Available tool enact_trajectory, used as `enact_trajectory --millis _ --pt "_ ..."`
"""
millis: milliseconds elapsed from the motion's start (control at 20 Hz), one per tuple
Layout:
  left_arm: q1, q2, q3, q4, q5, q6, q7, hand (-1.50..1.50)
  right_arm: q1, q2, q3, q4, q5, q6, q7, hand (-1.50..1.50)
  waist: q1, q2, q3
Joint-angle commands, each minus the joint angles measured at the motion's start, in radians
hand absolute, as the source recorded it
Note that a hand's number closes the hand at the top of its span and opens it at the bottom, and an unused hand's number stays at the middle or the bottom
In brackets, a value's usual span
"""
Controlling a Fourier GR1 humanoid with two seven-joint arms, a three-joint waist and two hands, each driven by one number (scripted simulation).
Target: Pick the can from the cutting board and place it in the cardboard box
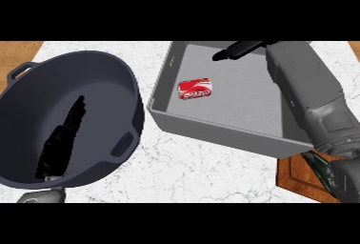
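Seen from the head view, a red and white can [195, 89] lies on its side on the floor of a grey open box [225, 131], toward the box's left wall and apart from it. The robot's right forearm reaches across the box's right side, and its right hand [235, 50] hangs over the far end of the box with black fingers stretched out straight, holding nothing and well apart from the can. At the left of the view a large dark pot [105, 71] with side handles stands on the white marble counter [204, 176]; the left hand [62, 138] shows against its inside as a dark shape, and whether its fingers are spread or curled cannot be told. A corner of a wooden cutting board [295, 176] shows at lower right, just beside the box.
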Motion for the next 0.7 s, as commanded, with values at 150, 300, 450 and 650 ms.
enact_trajectory --millis 150,300,450,650 --pt "0.005 -0.027 -0.032 0.011 -0.019 0.011 -0.017 0.0 0.032 -0.22 -0.097 0.05 -0.068 0.047 0.016 -1.5 0.024 0.019 0.001" --pt "-0.005 0.005 -0.013 -0.014 -0.007 -0.012 0.002 0.0 0.042 -0.318 -0.133 0.061 -0.1 0.124 0.022 -1.5 0.031 0.018 0.003" --pt "-0.045 -0.017 -0.026 0.007 -0.014 0.001 0.02 0.0 0.041 -0.352 -0.141 0.067 -0.104 0.15 0.015 -1.5 0.041 0.029 0.003" --pt "-0.042 -0.003 -0.024 0.004 -0.003 -0.018 0.001 0.0 0.098 -0.428 -0.115 0.062 -0.077 0.275 -0.042 -1.5 0.048 0.038 0.006"
